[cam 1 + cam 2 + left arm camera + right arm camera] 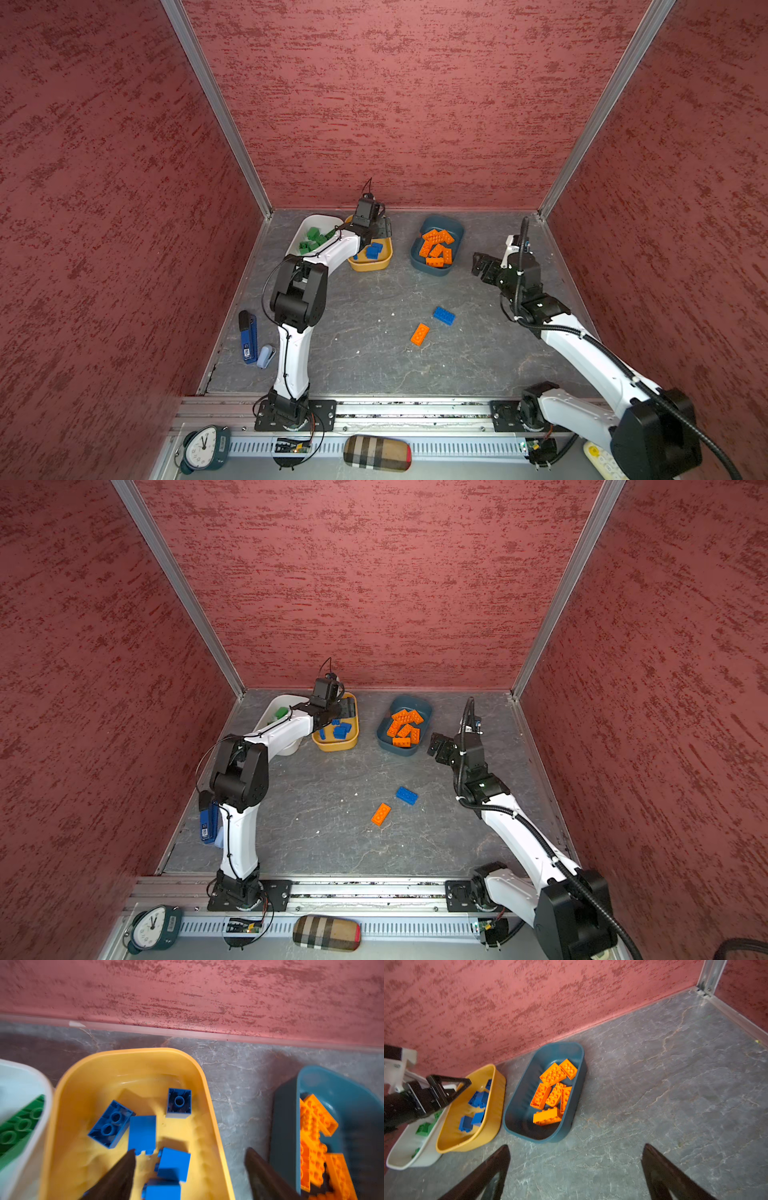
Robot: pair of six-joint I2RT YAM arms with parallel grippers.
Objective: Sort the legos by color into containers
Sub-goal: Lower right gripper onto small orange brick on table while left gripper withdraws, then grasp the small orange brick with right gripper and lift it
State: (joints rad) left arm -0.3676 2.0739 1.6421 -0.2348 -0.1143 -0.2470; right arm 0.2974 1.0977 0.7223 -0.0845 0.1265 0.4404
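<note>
Fingers of left arm (120, 1174) spread, empty, above yellow tub (128, 1057).
Blue brick (444, 315) and orange brick (419, 333) lie well apart from this tub; pulling back low, one finger may catch its rim.

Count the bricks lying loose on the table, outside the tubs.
2. A blue brick lies on the bare table, right of centre; an orange brick lies close beside it, nearer the front, not touching. The left arm might hide others.
</note>
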